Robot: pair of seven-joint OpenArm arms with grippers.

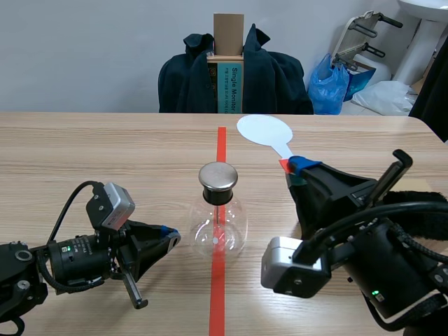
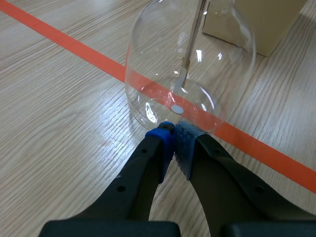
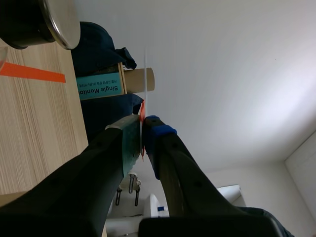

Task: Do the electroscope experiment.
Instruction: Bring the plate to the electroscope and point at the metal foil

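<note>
A: What may go wrong?
B: The left gripper (image 1: pixel 168 234), closed on nothing, is at the flask (image 1: pixel 218 231) on the red line (image 1: pixel 221 147); one push could tip it. The right gripper (image 1: pixel 297 166) pinches the white paddle (image 1: pixel 264 130) (thin handle), which may slip.
A: Around?
B: Wooden table (image 1: pixel 105 154); dark coat (image 1: pixel 276 77), blue bag (image 1: pixel 329 85) behind.

The right gripper (image 3: pixel 143 133) is clamped on a thin white plate (image 3: pixel 146 59), seen edge-on, with a red strip just above the pads. Beside it, a round metal cap (image 3: pixel 59 22) stands over the wooden table (image 3: pixel 39 128) and its orange-red tape line (image 3: pixel 32 73). Farther off sit a teal-labelled cardboard box (image 3: pixel 98 86) and a dark jacket (image 3: pixel 98 44).
</note>
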